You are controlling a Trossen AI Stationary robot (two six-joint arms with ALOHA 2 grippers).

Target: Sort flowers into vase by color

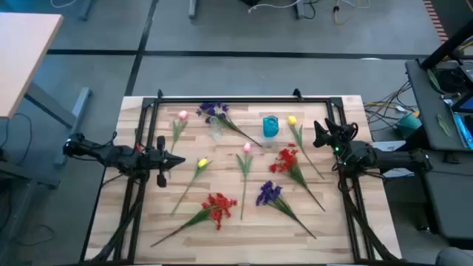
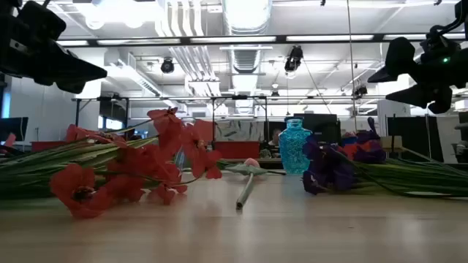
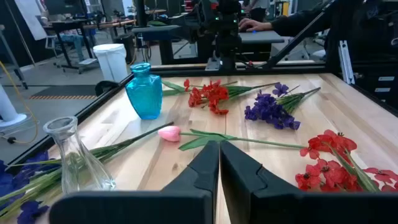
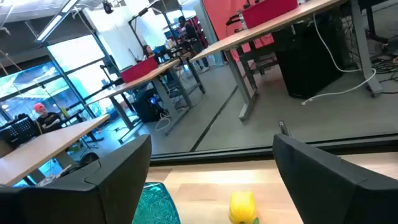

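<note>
Artificial flowers lie flat on the wooden table: pink tulips (image 1: 182, 115) (image 1: 247, 148), yellow tulips (image 1: 202, 162) (image 1: 292, 120), red clusters (image 1: 287, 159) (image 1: 219, 207), purple clusters (image 1: 213, 111) (image 1: 269, 193). A blue vase (image 1: 270, 125) and a clear glass vase (image 1: 216, 129) stand upright near the far side. My left gripper (image 1: 179, 159) (image 3: 219, 152) hovers shut at the left, left of the yellow tulip near the table's middle. My right gripper (image 1: 316, 135) (image 4: 211, 149) hovers open at the right, beside the far yellow tulip (image 4: 242, 205).
A black metal frame (image 1: 244, 100) runs around the table's edges. Bare wood shows along the near edge. Beyond the table are desks and a person seated at a bench (image 3: 273, 25).
</note>
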